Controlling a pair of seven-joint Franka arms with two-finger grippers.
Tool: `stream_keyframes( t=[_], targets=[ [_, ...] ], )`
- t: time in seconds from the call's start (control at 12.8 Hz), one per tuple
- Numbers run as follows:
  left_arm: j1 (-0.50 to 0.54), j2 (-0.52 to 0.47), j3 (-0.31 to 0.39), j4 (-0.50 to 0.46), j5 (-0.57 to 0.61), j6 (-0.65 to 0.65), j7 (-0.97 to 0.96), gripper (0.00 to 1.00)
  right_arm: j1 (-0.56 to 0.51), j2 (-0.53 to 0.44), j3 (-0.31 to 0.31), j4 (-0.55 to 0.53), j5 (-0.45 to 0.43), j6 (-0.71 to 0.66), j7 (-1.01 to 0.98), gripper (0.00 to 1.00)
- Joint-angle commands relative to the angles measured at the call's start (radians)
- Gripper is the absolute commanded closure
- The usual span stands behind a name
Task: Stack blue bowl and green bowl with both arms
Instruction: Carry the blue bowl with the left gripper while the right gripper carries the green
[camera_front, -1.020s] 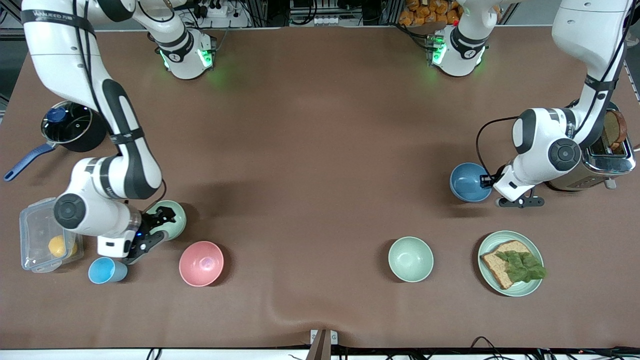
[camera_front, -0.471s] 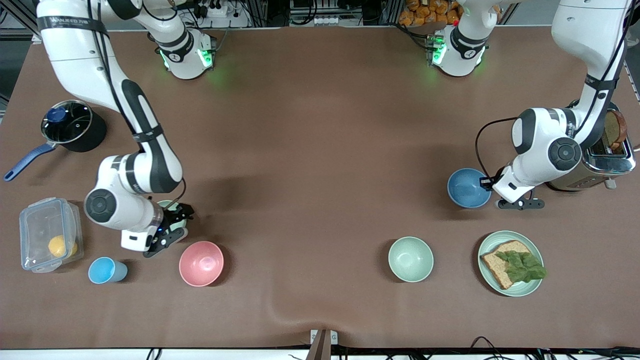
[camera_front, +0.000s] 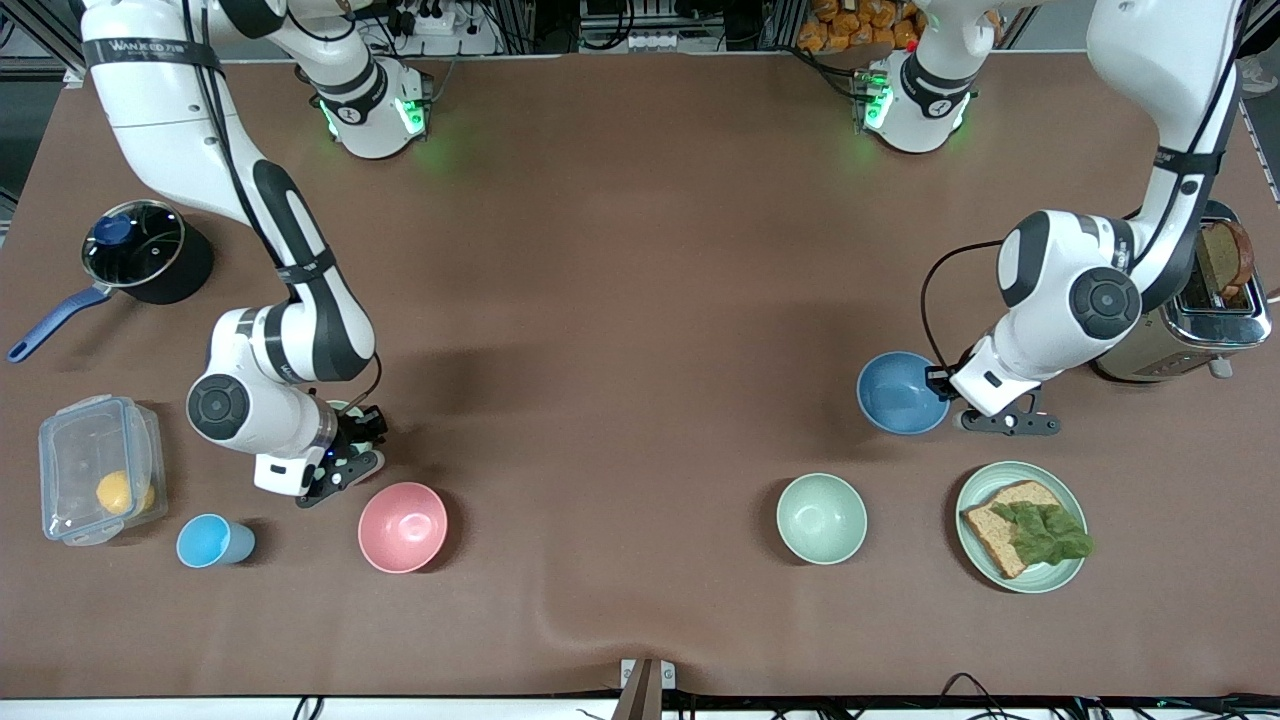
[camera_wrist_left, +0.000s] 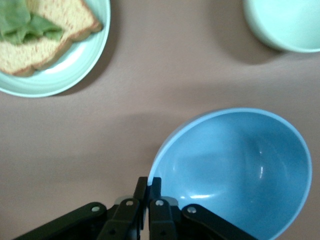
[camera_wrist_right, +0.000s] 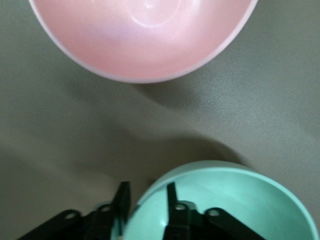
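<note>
One tool (camera_wrist_left: 148, 192) (camera_wrist_right: 145, 197) clamped on a bowl rim, the other closing on one

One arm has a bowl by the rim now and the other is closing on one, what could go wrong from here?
The left end effector pinches only a thin edge of the blue bowl, so it may tilt or slip. The right end effector is closing on the green bowl close beside the pink bowl, which it could bump.

My left gripper (camera_front: 941, 385) holds the blue bowl (camera_front: 898, 393) by its rim, above the desk (camera_front: 640, 300) near the toaster (camera_front: 1205, 310). My right gripper (camera_front: 352, 438) covers most of the green bowl (camera_front: 345, 408), beside the pink bowl (camera_front: 402, 527).
</note>
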Motion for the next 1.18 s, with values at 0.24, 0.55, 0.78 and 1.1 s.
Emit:
stream_keyframes(
  t=[0.24,0.55,0.78,1.1],
  targets=[
    [0.001,-0.022,-0.086,0.146,-0.093,-0.18,-0.07,1.0,0.005,-0.086,-0.006,-0.028,0.001,-0.054,0.014,1.0],
    [-0.002,-0.013,-0.166,0.157,-0.092,-0.183,-0.223,1.0,0.085,-0.171,-0.006,-0.015,0.0,-0.181,0.13,1.0],
    [-0.035,0.009,-0.175,0.157,-0.092,-0.182,-0.271,1.0,0.226,-0.172,0.0,0.059,0.014,-0.235,0.328,1.0],
    [-0.065,0.019,-0.175,0.154,-0.086,-0.174,-0.312,1.0,0.427,-0.136,0.002,0.094,0.041,-0.081,0.474,1.0]
  ],
)
